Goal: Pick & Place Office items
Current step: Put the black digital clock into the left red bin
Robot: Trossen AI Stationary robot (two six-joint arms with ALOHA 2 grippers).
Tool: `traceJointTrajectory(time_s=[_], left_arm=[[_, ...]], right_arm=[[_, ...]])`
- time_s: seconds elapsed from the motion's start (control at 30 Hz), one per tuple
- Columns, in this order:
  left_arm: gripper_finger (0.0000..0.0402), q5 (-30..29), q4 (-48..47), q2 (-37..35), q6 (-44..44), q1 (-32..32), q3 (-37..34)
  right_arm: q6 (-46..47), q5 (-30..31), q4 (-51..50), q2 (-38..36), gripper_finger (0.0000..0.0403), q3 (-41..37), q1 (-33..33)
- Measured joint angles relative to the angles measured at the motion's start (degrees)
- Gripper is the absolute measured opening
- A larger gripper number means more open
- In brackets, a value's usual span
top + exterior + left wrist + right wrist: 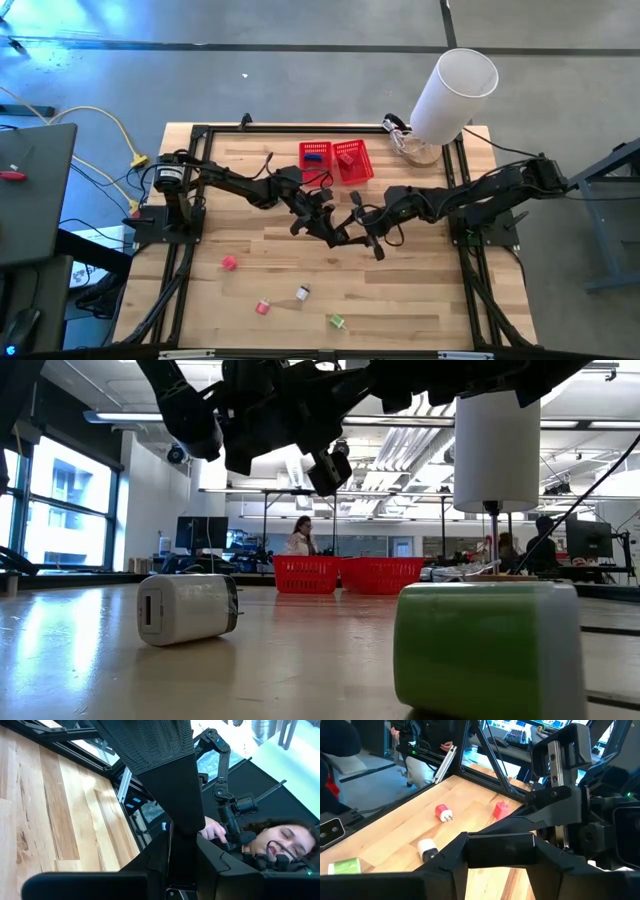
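Observation:
Both arms meet above the table's middle. My left gripper [336, 236] [180, 865] and my right gripper [366, 234] [500, 854] are both shut on the black rectangle [500, 850], held in the air between them. The pink item [229, 263], red-white item [263, 307], whitish item [302, 293] [190, 608] and green item [337, 321] [490, 645] lie on the near half of the table. A blue item sits in the left red basket [315, 157]. A red one sits in the right basket [352, 160]. My left gripper pinches the black rectangle [181, 835] between its two fingers across the thin way, and one finger [520, 817] lies along its upper face. The rectangle is lifted clear of the table. My right gripper holds the black rectangle's two ends [470, 851] between its fingers, the rectangle lying level across the gap. It comes from the table's right side. The rectangle hangs clear of the wood.
A big white cylinder [452, 92] [497, 435] stands at the far right corner beside a clear holder. The two baskets sit at the far edge's middle. A black frame [190, 250] rims the table. A person [260, 845] sits beyond the table.

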Motion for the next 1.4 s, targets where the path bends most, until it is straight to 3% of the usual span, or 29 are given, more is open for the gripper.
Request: traceJointTrajectory(time_s=[0.27, 1.13, 1.4], left_arm=[[0.0075, -0.5, 0.1, 0.0, 0.7, 0.0, 0.0], [0.0082, 0.9, 0.2, 0.0, 4.1, 0.9, 0.0], [0.0152, 0.8, 0.2, 0.0, 4.2, 0.7, 0.0]], right_arm=[[-0.6, 0.2, -0.4, 0.0, 0.0144, 0.0, 0.5], [-1.4, 0.8, -1.7, 0.0, 0.0145, -0.1, 0.8], [-1.3, 0.9, -1.9, 0.0, 0.0145, -0.1, 0.8]])
